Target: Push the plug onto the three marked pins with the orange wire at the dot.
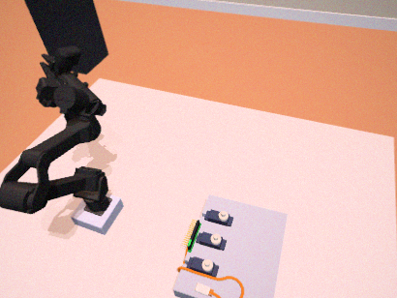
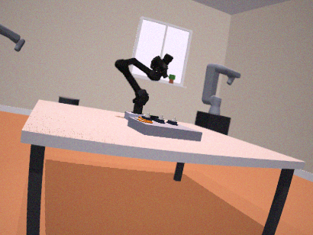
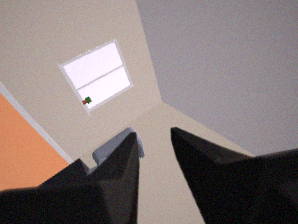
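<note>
The grey holder (image 1: 261, 242) (image 2: 172, 133) lies on the table near its front right. It carries three dark servos (image 1: 211, 240). A row of thin pins (image 1: 192, 231) sticks out of its left edge, with a green band beside them. An orange lead (image 1: 232, 281) loops from the nearest servo to a small white plug (image 1: 202, 289), which lies on the holder's front corner. My gripper (image 1: 65, 52) (image 2: 168, 57) (image 3: 153, 135) is raised high over the table's far left and points up at the wall. It is far from the plug. Its fingers are nearly shut with nothing between them.
My arm's base stands on a pale block (image 1: 99, 218) left of the holder. A dark box (image 1: 68, 29) stands on the floor behind the table. A grey robot arm (image 2: 214, 88) stands on a dark stand beyond the table. A window (image 3: 97, 75) is in the wall.
</note>
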You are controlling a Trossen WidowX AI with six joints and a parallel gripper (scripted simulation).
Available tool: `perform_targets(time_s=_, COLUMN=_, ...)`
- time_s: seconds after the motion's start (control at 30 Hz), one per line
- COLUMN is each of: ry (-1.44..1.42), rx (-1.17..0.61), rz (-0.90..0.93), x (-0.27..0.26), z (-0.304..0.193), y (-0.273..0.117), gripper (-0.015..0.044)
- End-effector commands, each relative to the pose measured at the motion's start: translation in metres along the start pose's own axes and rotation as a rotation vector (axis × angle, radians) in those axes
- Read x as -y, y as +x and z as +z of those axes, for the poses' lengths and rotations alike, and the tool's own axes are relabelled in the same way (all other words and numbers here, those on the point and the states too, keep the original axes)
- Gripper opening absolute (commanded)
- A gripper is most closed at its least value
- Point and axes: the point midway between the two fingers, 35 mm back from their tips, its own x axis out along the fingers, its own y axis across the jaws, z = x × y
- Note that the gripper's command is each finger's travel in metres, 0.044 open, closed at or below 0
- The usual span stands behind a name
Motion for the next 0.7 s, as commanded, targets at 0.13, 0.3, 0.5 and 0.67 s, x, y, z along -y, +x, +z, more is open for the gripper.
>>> perform_targets(time_s=0.13, ry=0.045, rx=-0.243, rz=-0.146, x=0.036, z=-0.045, y=-0.024, gripper=0.0115)
perform_targets(time_s=0.3, ry=0.061, rx=-0.375, rz=-0.239, x=0.056, z=-0.067, y=-0.045, gripper=0.0115)
perform_targets(time_s=0.5, ry=0.078, rx=-0.526, rz=-0.361, x=0.08, z=-0.089, y=-0.075, gripper=0.0115)
perform_targets(time_s=0.67, ry=0.088, rx=-0.649, rz=-0.472, x=0.1, z=-0.103, y=-0.105, gripper=0.0115)
